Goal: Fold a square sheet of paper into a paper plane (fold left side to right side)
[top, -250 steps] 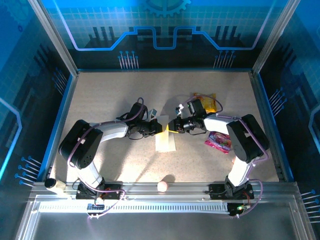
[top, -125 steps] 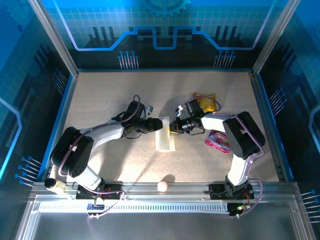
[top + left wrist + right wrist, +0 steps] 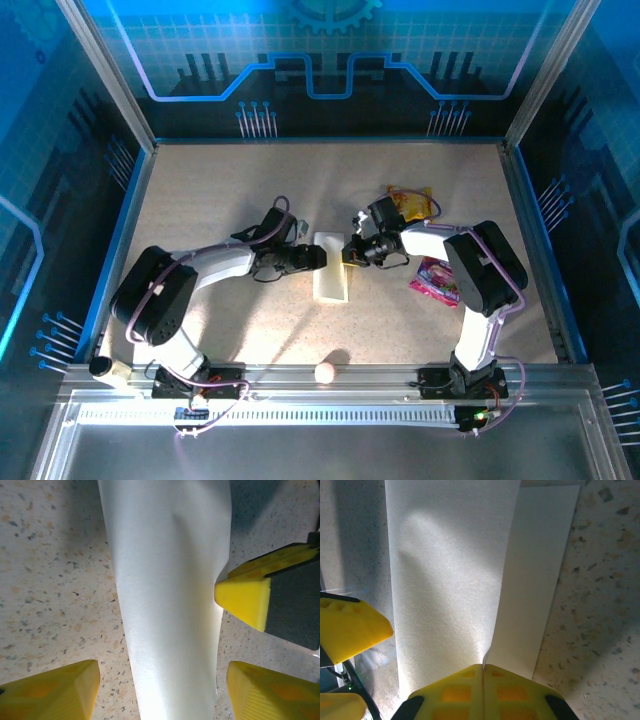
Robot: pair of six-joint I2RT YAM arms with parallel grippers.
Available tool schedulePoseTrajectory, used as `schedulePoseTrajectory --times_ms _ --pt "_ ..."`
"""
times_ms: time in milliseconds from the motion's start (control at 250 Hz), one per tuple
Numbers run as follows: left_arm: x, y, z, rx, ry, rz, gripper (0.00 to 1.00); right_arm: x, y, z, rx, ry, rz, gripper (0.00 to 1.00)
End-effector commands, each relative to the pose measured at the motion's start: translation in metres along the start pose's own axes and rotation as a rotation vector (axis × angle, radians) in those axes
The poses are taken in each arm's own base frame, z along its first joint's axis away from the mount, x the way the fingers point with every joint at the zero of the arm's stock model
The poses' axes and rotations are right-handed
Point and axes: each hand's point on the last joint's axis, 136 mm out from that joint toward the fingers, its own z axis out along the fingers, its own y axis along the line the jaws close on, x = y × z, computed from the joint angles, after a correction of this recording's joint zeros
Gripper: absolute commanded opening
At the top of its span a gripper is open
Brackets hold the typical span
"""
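At table centre, pinched square sheet of paper (image 3: 331,272) by right edge in right gripper (image 3: 482,669); straddled it with left gripper (image 3: 162,682), spread. Judged fold laid; needed crease pressing next.

Square sheet of paper (image 3: 330,266): white, folded into a narrow long strip, lying flat near the middle of the table (image 3: 220,200), long axis running near-to-far. Upper layer slightly lifted, lower layer showing beside it. Right pincer (image 3: 483,667) pinches its edge.

Yellow snack packet (image 3: 412,204), pink wrapper (image 3: 437,281), small pale ball (image 3: 325,372)
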Motion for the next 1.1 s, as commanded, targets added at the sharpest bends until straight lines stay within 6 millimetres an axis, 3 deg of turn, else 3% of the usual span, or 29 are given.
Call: schedulePoseTrajectory --times_ms 0,164,360,639,823,951,1099 --pt "-0.005 -0.007 0.005 -0.016 0.011 0.038 0.69 0.004 -0.004 0.005 0.026 0.029 0.001 0.0" --pt "-0.006 -0.004 0.015 -0.043 0.031 0.019 0.65 0.005 -0.005 0.006 0.027 0.037 0.001 0.0" --pt "-0.002 0.008 0.024 -0.115 0.062 0.007 0.52 0.006 -0.006 0.006 0.032 0.037 0.002 0.0" --pt "0.009 0.019 0.032 -0.185 0.096 0.027 0.46 0.005 -0.006 0.006 0.035 0.034 0.005 0.0" --pt "0.018 0.026 0.036 -0.241 0.118 0.054 0.43 0.0 -0.002 -0.003 0.026 0.01 0.005 0.18" --pt "0.025 0.031 0.04 -0.271 0.133 0.057 0.41 -0.006 -0.002 -0.021 0.035 -0.035 0.01 0.35" --pt "0.03 0.032 0.044 -0.285 0.142 0.061 0.41 -0.008 -0.011 -0.046 0.083 -0.085 0.017 0.47"
